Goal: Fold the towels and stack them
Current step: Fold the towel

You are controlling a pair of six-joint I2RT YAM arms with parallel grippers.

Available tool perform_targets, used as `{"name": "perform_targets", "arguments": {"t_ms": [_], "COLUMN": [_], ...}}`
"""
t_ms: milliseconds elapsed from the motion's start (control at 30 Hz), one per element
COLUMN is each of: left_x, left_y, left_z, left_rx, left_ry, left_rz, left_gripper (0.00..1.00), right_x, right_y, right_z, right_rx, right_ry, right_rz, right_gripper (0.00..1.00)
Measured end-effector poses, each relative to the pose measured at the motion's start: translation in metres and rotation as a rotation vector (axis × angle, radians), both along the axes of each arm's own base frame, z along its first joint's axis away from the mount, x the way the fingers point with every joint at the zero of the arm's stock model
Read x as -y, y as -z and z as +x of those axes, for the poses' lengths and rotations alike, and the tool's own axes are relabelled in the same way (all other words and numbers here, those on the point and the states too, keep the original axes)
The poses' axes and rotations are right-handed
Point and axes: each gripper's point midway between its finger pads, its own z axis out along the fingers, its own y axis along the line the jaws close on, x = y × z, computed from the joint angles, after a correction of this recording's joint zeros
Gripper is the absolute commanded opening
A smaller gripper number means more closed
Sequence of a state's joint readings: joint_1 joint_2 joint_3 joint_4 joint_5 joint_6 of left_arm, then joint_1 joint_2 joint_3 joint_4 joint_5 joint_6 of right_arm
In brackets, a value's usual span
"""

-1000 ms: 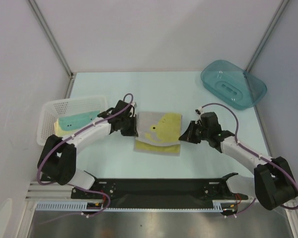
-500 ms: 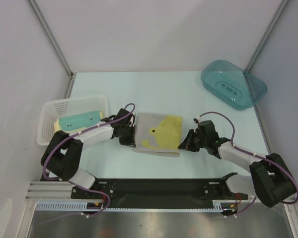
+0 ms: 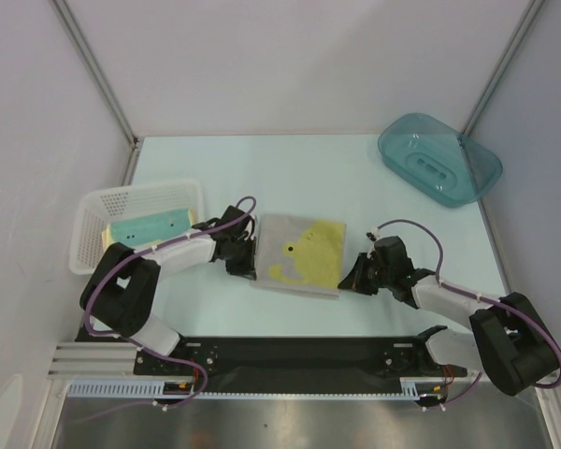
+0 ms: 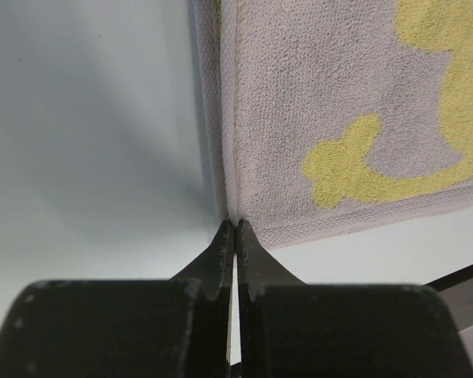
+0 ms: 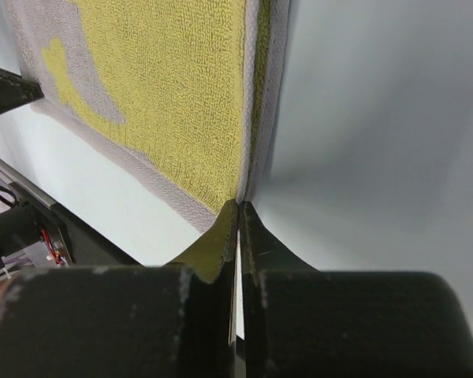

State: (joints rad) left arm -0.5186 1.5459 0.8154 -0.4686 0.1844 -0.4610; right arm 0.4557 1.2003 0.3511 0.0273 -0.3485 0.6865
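Beige-grey towel (image 3: 297, 254) with yellow patches lay flat mid-surface, doubled over: two layers showed along its left edge in the left wrist view (image 4: 339, 118) and along its right edge in the right wrist view (image 5: 173, 94). Edges ran fairly straight, the near one slightly skewed to the surface's front. Left end effector (image 3: 244, 259) sat low at the towel's near-left corner, fingers pressed together, tips (image 4: 235, 228) touching the hem; whether any cloth was nipped between them could not be told. Right end effector (image 3: 349, 274) mirrored it at the near-right corner, fingers likewise pressed together, tips (image 5: 238, 209) against the folded edge. A second towel (image 3: 145, 227), pale teal and yellow, lay inside the white mesh basket (image 3: 93, 201), just left of the left arm. Teal tub (image 3: 439, 159) stood at the far right, well apart from the towel. Bare pale surface (image 3: 290, 173) lay open behind the towel to the back wall, and a narrower strip ran between the towel's near edge and the black rail (image 3: 299, 354).
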Motion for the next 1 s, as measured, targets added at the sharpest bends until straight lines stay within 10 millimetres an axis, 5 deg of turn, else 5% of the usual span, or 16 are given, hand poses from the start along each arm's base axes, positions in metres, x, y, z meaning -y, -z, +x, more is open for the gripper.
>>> {"name": "perform_targets", "arguments": {"t_ms": [233, 500, 833, 1000], "left_x": [-0.001, -0.003, -0.01, -0.011], "left_y": [0.001, -0.011, 0.003, 0.004], "left_z": [-0.001, -0.002, -0.01, -0.01], "left_rx": [-0.003, 0.022, -0.007, -0.007], "left_ry": [-0.001, -0.005, -0.01, -0.012], "left_rz": [0.002, -0.004, 0.029, 0.037], "left_gripper": [0.0, 0.0, 0.0, 0.0], "right_x": [-0.002, -0.023, -0.01, -0.012], "right_y": [-0.008, -0.041, 0.009, 0.009], "right_z": [0.001, -0.004, -0.025, -0.022], "right_rx": [0.013, 0.061, -0.056, -0.038], "right_ry": [0.012, -0.016, 0.052, 0.054], "right_rz": [0.026, 0.088, 0.017, 0.038], "right_gripper": [0.0, 0.0, 0.0, 0.0]}}
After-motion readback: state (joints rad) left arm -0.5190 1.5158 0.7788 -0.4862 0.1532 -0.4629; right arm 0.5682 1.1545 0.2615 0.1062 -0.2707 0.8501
